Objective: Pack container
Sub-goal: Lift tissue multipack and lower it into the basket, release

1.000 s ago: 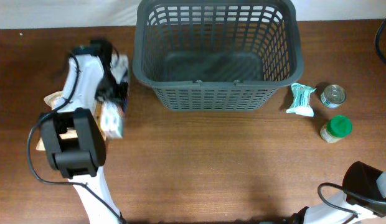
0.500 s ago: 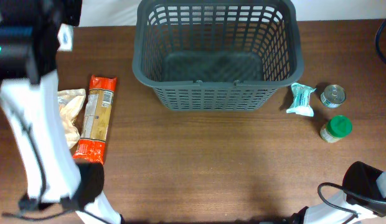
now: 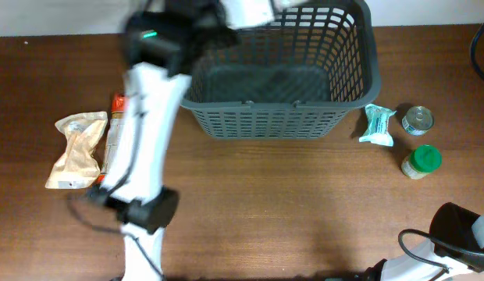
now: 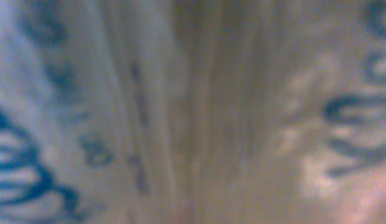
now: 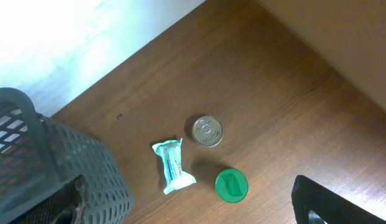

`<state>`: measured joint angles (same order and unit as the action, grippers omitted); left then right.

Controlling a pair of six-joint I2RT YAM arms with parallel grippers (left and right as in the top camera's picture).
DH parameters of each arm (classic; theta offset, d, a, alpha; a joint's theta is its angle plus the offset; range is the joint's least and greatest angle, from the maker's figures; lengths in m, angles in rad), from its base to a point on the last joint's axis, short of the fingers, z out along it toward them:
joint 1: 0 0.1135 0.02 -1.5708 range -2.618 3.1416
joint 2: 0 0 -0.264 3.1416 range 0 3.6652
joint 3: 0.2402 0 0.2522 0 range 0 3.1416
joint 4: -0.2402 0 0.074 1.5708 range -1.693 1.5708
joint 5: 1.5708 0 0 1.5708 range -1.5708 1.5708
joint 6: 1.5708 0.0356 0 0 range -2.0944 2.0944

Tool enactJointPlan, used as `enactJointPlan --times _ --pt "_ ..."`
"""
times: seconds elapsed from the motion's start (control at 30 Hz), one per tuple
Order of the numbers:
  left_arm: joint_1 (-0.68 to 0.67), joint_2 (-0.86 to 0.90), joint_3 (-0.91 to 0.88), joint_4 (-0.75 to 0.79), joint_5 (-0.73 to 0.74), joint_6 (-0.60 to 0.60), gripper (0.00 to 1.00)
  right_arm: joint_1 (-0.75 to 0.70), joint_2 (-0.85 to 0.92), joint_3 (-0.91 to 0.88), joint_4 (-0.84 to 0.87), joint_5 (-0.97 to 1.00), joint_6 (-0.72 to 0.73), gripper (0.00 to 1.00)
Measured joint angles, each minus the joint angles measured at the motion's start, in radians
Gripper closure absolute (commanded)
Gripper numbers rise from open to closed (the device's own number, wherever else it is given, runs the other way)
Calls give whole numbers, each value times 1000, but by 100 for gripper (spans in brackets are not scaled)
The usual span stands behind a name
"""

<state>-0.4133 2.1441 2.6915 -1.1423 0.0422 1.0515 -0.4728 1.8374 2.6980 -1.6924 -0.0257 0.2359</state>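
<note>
Grey plastic lattice formed the container, set at 12 o'clock on the desk; no grocery was seen on its visible floor. The left arm was smeared by motion, with the left pincer over the container's 10 o'clock corner. It was pinching a package: its wrist view was filled by a blurred pale surface with blue print. The right pincer was dark at its edge and spread wide. Any load would best be lowered inside the rim before release and laid against one wall, so that room is kept for the teal pouch, tin can and green-lidded jar at 3 o'clock.
</note>
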Motion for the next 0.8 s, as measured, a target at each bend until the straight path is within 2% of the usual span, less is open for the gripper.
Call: enactJointPlan --times 0.2,0.5,0.57,0.63,0.67,0.73,0.77,0.8 --pt "-54 189 -6 82 -31 38 98 0 0 0 0 0 0 1" --pt "-54 325 -6 85 -78 49 98 0 0 0 0 0 0 1" --pt "-54 354 -6 85 -84 49 95 0 0 0 0 0 0 1" --pt "-54 367 -7 85 -84 49 77 0 0 0 0 0 -1 1" --pt "-54 369 -8 85 -84 49 61 0 0 0 0 0 0 1" --pt "-55 370 -10 74 -87 51 49 0 0 0 0 0 0 1" --pt "-57 370 -10 69 -87 47 39 0 0 0 0 0 0 1" --pt "-58 370 -10 66 -88 38 23 0 0 0 0 0 0 1"
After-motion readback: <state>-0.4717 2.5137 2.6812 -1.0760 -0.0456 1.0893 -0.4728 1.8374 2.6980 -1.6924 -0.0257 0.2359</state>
